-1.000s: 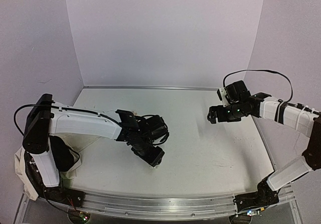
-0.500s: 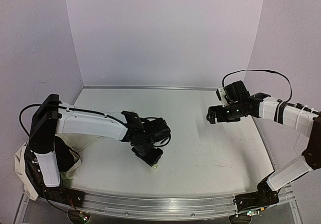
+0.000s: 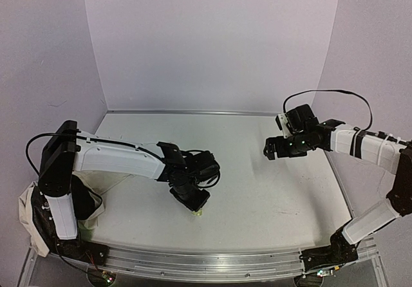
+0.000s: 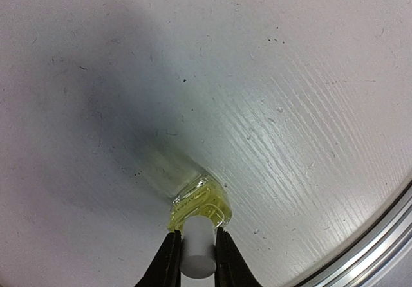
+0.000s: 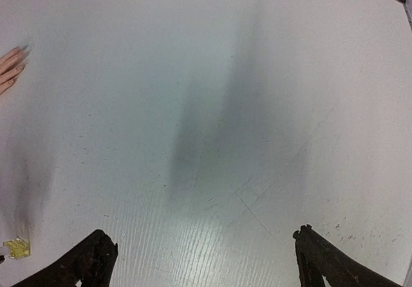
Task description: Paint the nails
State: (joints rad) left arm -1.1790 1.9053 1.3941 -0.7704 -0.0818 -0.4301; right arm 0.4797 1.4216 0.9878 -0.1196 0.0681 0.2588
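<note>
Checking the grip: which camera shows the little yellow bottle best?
Left wrist: the bottle is close up, cap pinched by the left claw. Top view shows only a sliver; right wrist, a speck at the edge.

White table (image 3: pixel 277 190), yellowish-green bottle (image 4: pixel 201 204) upright on it; pale mannequin hand (image 5: pixel 9 68) lying flat

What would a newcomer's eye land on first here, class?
The yellow-green bottle sits near the front edge of the table, its white cap pinched in the left jaws. The right jaws hang wide open above the table, and peach fingertips peek in at the right wrist view's left edge.
</note>
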